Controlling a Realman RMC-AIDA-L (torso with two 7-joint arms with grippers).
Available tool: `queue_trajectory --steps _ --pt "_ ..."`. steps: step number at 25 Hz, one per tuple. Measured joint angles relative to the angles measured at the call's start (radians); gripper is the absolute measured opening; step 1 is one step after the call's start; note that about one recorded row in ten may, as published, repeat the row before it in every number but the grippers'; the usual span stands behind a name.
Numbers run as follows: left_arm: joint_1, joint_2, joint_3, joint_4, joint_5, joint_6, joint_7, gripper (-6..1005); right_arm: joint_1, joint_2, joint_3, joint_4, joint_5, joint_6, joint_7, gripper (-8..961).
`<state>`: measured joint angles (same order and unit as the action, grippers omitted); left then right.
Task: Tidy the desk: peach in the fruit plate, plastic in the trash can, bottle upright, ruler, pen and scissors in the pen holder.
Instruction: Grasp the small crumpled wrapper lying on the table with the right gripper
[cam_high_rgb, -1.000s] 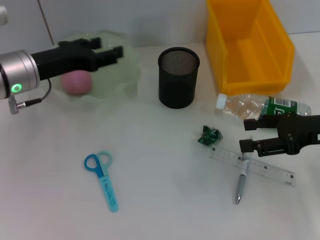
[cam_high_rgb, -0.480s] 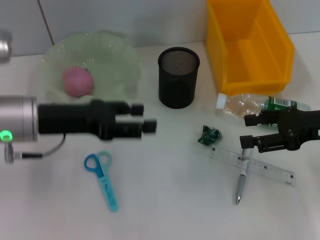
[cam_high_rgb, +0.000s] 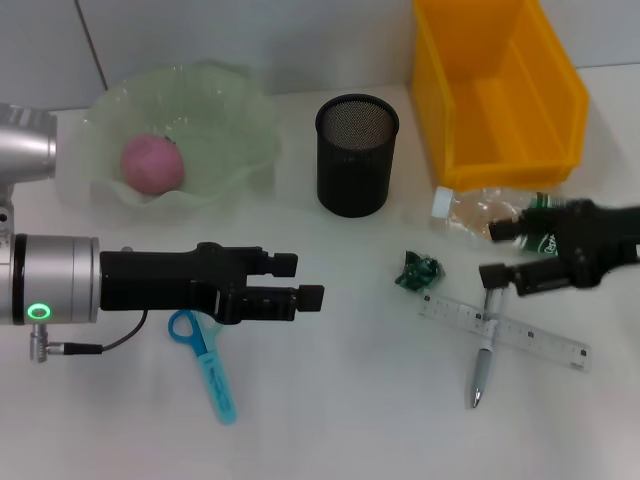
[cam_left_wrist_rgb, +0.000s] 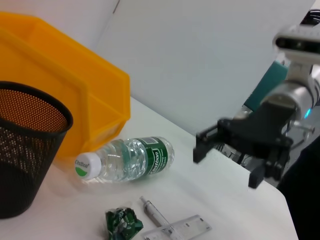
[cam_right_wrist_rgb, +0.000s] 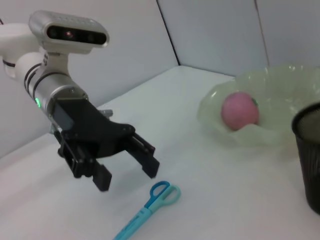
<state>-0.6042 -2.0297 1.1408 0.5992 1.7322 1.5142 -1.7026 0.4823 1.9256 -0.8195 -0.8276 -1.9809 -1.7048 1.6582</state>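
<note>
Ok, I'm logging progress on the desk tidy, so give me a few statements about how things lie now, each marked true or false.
1. The peach lies in the fruit plate. True.
2. The bottle stands upright. False: it lies on its side by the yellow bin.
3. The left gripper is open and holds nothing. True.
4. The scissors are in the pen holder. False: they lie on the desk.
5. The pen lies under the ruler. True.
6. The right gripper is shut on the plastic. False: it is open and apart from it.
</note>
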Motion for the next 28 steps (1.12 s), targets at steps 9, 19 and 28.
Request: queue_trajectory --steps 9,19,28 --pt "0.005 0.001 -0.011 0.0 0.002 0.001 -0.001 732 0.17 0.012 -0.078 -0.233 -0.176 -0.065 0.303 825" --pt "0.015 0.003 -0.012 0.0 0.004 -0.004 -0.003 732 0.389 0.081 -0.156 -0.217 -0.573 0.001 0.453 825" --pt "0.016 0.0 -0.012 0.001 0.004 -0.006 -0.005 731 0.489 0.147 -0.2 -0.137 -0.766 0.09 0.537 826"
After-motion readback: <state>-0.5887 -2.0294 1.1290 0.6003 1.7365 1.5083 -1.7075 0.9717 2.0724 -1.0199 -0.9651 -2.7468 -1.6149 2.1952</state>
